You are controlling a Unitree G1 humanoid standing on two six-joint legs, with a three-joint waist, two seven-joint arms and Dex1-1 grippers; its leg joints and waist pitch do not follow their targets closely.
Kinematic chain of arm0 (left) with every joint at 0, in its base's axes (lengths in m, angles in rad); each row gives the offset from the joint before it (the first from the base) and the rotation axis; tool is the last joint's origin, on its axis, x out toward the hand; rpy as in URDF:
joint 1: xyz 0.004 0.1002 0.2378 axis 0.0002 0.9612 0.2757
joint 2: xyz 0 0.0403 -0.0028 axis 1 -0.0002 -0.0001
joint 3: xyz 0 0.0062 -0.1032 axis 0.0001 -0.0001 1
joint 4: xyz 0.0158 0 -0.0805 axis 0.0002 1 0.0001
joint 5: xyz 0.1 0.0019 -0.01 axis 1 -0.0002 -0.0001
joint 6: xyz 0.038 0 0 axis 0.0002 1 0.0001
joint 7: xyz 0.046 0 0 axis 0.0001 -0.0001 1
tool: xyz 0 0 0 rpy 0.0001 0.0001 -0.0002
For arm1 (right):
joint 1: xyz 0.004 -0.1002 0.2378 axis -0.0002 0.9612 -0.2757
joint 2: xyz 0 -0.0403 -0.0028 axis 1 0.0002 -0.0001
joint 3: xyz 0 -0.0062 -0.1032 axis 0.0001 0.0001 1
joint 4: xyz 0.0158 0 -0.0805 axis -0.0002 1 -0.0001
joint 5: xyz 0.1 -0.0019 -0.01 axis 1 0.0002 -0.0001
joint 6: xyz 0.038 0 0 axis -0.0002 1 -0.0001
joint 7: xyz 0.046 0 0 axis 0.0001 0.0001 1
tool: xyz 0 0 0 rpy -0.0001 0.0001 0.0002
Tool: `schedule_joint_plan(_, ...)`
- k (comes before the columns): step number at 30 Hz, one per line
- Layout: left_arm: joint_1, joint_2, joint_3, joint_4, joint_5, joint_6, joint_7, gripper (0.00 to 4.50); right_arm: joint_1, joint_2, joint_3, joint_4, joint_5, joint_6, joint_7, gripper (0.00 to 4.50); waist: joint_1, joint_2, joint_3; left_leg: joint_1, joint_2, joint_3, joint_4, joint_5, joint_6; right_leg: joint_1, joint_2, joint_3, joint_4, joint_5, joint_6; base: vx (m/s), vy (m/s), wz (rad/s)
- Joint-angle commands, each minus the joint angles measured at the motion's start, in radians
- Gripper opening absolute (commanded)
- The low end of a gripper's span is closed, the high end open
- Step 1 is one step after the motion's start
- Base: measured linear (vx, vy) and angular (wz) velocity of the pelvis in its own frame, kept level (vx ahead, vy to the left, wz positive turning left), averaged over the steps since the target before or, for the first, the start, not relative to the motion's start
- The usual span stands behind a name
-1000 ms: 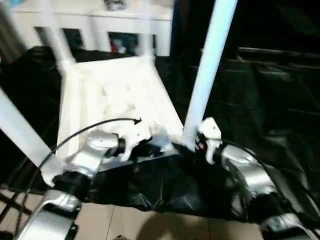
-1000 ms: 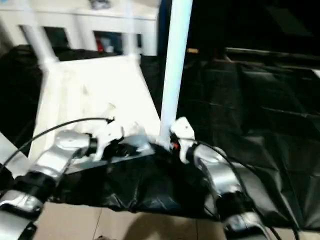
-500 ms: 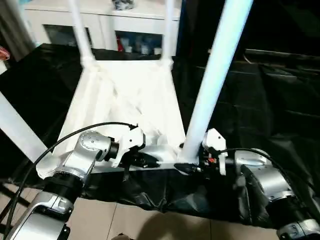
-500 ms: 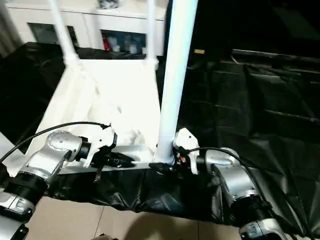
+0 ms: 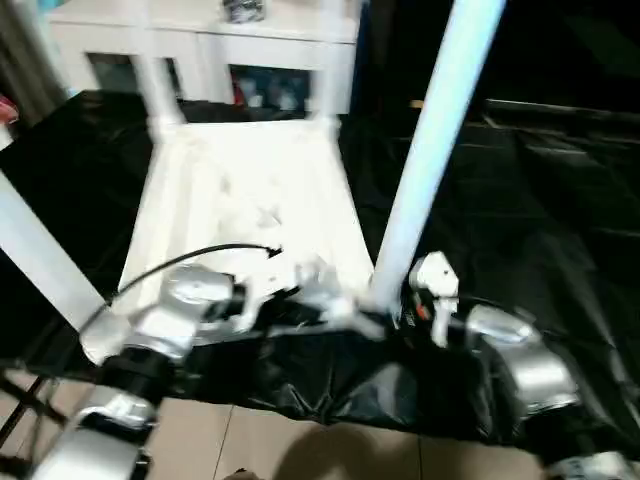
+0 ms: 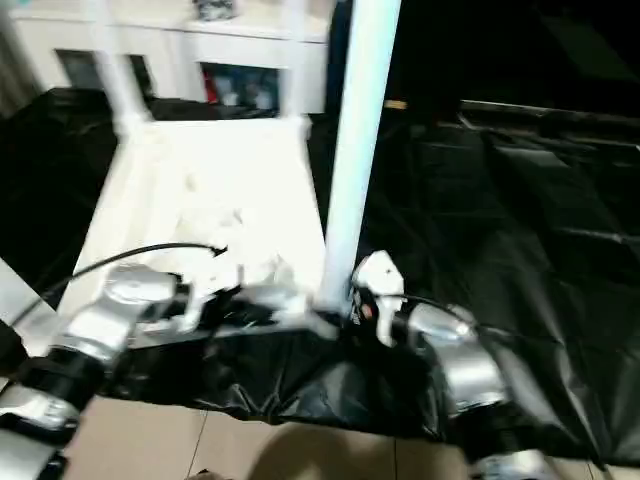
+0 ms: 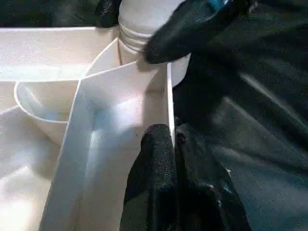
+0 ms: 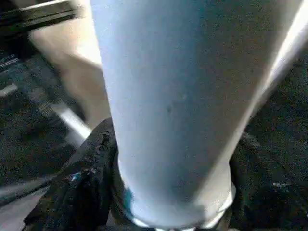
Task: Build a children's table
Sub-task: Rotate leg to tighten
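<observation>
Right wrist view: the right gripper (image 8: 168, 192) wraps the base of a white leg (image 5: 430, 160), fingers on both sides. The leg stands upright in the near right corner socket of the upturned tabletop (image 5: 250, 200), its long axis vertical. The left gripper (image 7: 175, 144), beside it, is pinched shut on the tabletop's near edge rib.

silver forearms (image 5: 180, 315), black cable (image 5: 190, 257), white wrist housings, black fingers (image 7: 159, 183)
</observation>
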Motion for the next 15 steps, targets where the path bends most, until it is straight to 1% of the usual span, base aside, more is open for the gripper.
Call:
schedule_joint_plan(1,-0.026,-0.092,-0.004,-0.018,-0.033,-0.012,0.071,0.00,0.007,0.084,0.031,0.047,-0.027,0.022,-0.115,2.71,-0.003,-0.012,-0.047,0.010,0.058,-0.033,-0.076,-0.304,0.008,0.035,-0.082,0.050,-0.093,-0.430,-0.156,0.000,0.000,0.00)
schedule_joint_plan(2,-0.032,-0.110,-0.007,-0.012,-0.018,-0.010,0.113,0.00,0.001,0.124,0.012,0.060,-0.028,0.030,-0.192,2.71,-0.009,-0.010,-0.045,0.014,0.059,-0.032,-0.077,-0.315,0.005,0.027,-0.080,0.052,-0.095,-0.442,-0.154,0.000,0.000,0.00)
schedule_joint_plan(3,-0.034,-0.116,-0.008,-0.010,-0.012,-0.009,0.128,0.00,-0.001,0.137,0.006,0.065,-0.029,0.033,-0.217,2.71,-0.013,-0.010,-0.044,0.014,0.058,-0.033,-0.078,-0.321,0.001,0.027,-0.081,0.052,-0.097,-0.455,-0.150,0.000,0.000,0.00)
schedule_joint_plan(4,-0.036,-0.121,-0.009,-0.009,-0.008,-0.008,0.139,0.00,-0.004,0.152,-0.001,0.069,-0.028,0.036,-0.242,2.70,-0.014,-0.010,-0.047,0.012,0.057,-0.036,-0.078,-0.317,-0.002,0.032,-0.082,0.050,-0.097,-0.461,-0.143,0.000,0.000,0.00)
schedule_joint_plan(5,-0.039,-0.137,-0.016,-0.007,0.005,-0.007,0.170,0.00,-0.014,0.201,-0.021,0.082,-0.025,0.043,-0.320,2.70,-0.015,-0.008,-0.046,0.014,0.059,-0.035,-0.079,-0.318,-0.002,0.027,-0.081,0.053,-0.098,-0.453,-0.142,0.000,0.000,0.00)
schedule_joint_plan(6,-0.039,-0.137,-0.016,-0.007,0.005,-0.007,0.170,0.00,-0.014,0.201,-0.021,0.082,-0.025,0.043,-0.320,2.70,-0.017,-0.008,-0.045,0.014,0.058,-0.035,-0.080,-0.324,-0.003,0.026,-0.080,0.052,-0.098,-0.453,-0.142,0.000,0.000,0.00)
schedule_joint_plan(7,-0.041,-0.159,-0.014,-0.006,0.011,-0.002,0.205,0.00,-0.029,0.246,-0.039,0.105,-0.028,0.056,-0.402,2.70,-0.019,-0.008,-0.046,0.011,0.057,-0.037,-0.081,-0.324,-0.003,0.031,-0.080,0.051,-0.096,-0.451,-0.140,0.000,0.000,0.00)
schedule_joint_plan(8,-0.040,-0.181,-0.011,-0.009,0.018,0.002,0.235,0.00,-0.044,0.284,-0.048,0.131,-0.036,0.059,-0.461,2.70,-0.023,-0.008,-0.046,0.012,0.058,-0.037,-0.082,-0.329,-0.009,0.025,-0.081,0.053,-0.096,-0.446,-0.145,0.000,0.000,0.00)
schedule_joint_plan(9,-0.042,-0.189,-0.010,-0.008,0.025,0.001,0.255,0.00,-0.051,0.295,-0.045,0.143,-0.046,0.054,-0.481,2.70,-0.024,-0.008,-0.046,0.011,0.057,-0.037,-0.082,-0.332,-0.011,0.027,-0.081,0.052,-0.095,-0.449,-0.144,0.000,0.000,0.00)
schedule_joint_plan(11,-0.041,-0.204,-0.009,-0.013,0.026,0.008,0.276,0.00,-0.061,0.313,-0.035,0.164,-0.063,0.042,-0.506,2.70,-0.026,-0.009,-0.047,0.013,0.056,-0.035,-0.080,-0.336,-0.006,0.026,-0.080,0.053,-0.097,-0.444,-0.141,0.000,0.000,0.00)
schedule_joint_plan(12,-0.036,-0.208,-0.010,-0.020,0.027,0.012,0.282,0.00,-0.058,0.320,-0.029,0.162,-0.064,0.038,-0.495,2.70,-0.026,-0.008,-0.047,0.011,0.056,-0.036,-0.081,-0.332,-0.004,0.028,-0.081,0.053,-0.097,-0.437,-0.141,0.000,0.000,0.00)
schedule_joint_plan(13,-0.030,-0.209,-0.011,-0.027,0.027,0.015,0.279,0.00,-0.055,0.325,-0.029,0.157,-0.063,0.037,-0.487,3.05,-0.026,-0.008,-0.047,0.012,0.056,-0.034,-0.080,-0.330,0.000,0.026,-0.079,0.054,-0.097,-0.418,-0.140,0.000,0.000,0.00)
schedule_joint_plan(14,-0.026,-0.208,-0.012,-0.031,0.027,0.014,0.273,0.00,-0.052,0.326,-0.033,0.148,-0.054,0.038,-0.470,3.26,-0.027,-0.007,-0.048,0.010,0.056,-0.034,-0.081,-0.324,0.004,0.029,-0.079,0.055,-0.094,-0.395,-0.145,0.000,0.000,0.00)
schedule_joint_plan(15,-0.026,-0.207,-0.012,-0.031,0.027,0.014,0.273,0.00,-0.052,0.327,-0.033,0.147,-0.053,0.038,-0.467,3.40,-0.028,-0.008,-0.048,0.009,0.056,-0.033,-0.081,-0.319,0.007,0.030,-0.078,0.055,-0.094,-0.386,-0.146,0.000,0.000,0.00)
